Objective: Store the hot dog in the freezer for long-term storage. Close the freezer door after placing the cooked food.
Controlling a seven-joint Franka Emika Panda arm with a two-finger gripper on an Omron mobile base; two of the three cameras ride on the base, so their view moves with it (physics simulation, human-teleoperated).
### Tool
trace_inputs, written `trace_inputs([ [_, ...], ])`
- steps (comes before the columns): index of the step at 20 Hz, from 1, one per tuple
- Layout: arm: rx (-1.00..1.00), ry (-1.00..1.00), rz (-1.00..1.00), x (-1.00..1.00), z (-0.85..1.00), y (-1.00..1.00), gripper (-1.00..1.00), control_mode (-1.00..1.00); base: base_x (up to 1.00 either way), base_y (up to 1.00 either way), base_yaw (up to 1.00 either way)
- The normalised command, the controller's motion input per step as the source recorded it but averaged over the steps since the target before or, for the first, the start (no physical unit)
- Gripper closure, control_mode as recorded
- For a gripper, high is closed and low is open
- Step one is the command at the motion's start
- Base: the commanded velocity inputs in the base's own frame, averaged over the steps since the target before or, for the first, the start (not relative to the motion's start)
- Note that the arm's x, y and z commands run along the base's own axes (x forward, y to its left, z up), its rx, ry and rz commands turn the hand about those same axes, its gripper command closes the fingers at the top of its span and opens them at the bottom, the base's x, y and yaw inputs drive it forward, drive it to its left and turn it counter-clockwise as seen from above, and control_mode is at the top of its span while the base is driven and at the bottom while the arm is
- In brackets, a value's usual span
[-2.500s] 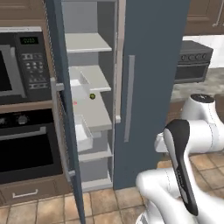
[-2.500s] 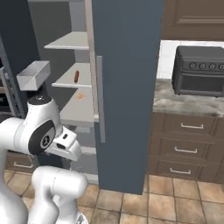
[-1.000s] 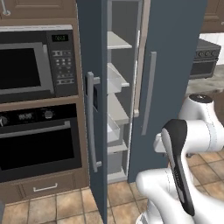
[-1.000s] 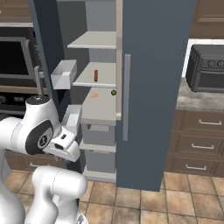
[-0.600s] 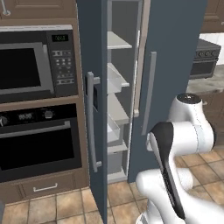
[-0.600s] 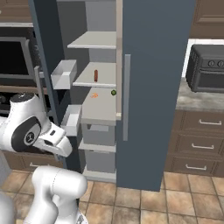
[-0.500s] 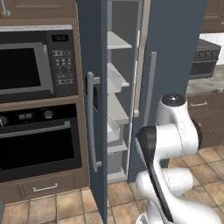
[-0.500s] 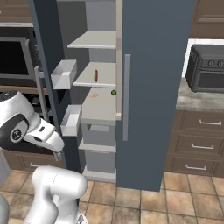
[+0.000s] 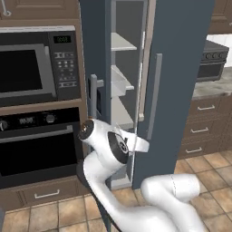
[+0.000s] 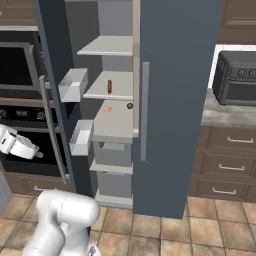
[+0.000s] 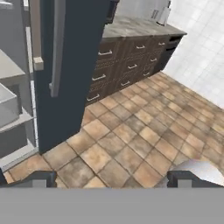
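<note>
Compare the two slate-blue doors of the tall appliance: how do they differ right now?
The narrow slate-blue freezer door stands swung open, while the wide plain slate-blue door is shut. The freezer door carries white bins on its inner face; the wide door shows only a flat front. The freezer door looks much narrower than the wide door. Both share the same slate-blue colour and a long vertical grey handle.

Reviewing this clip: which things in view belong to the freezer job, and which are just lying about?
Job:
- hot dog, already on a freezer shelf
- freezer, interior exposed
- freezer door, still open
- tool, open, holding nothing

Lying about:
- orange item and green round item on the shelf below
- microwave
- oven
- toaster oven
</note>
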Motion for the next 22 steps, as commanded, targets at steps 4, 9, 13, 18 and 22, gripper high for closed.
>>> trace_inputs([
  [4,-0.19,-0.2,-0.48,0.66,0.01,0.99,-1.0,-1.0,0.0,0.0,0.0],
  [9,-0.15,-0.19,-0.47,0.63,0.02,0.89,-1.0,-1.0,0.0,0.0,0.0],
  [13,-0.1,-0.11,-0.17,0.71,0.01,0.81,-1.0,-1.0,0.0,0.0,0.0],
  [18,0.03,0.04,0.05,0.91,0.0,0.0,-1.0,-1.0,0.0,0.0,0.0],
  [22,0.01,0.02,0.11,0.99,0.0,0.02,-1.0,-1.0,0.0,0.0,0.0],
])
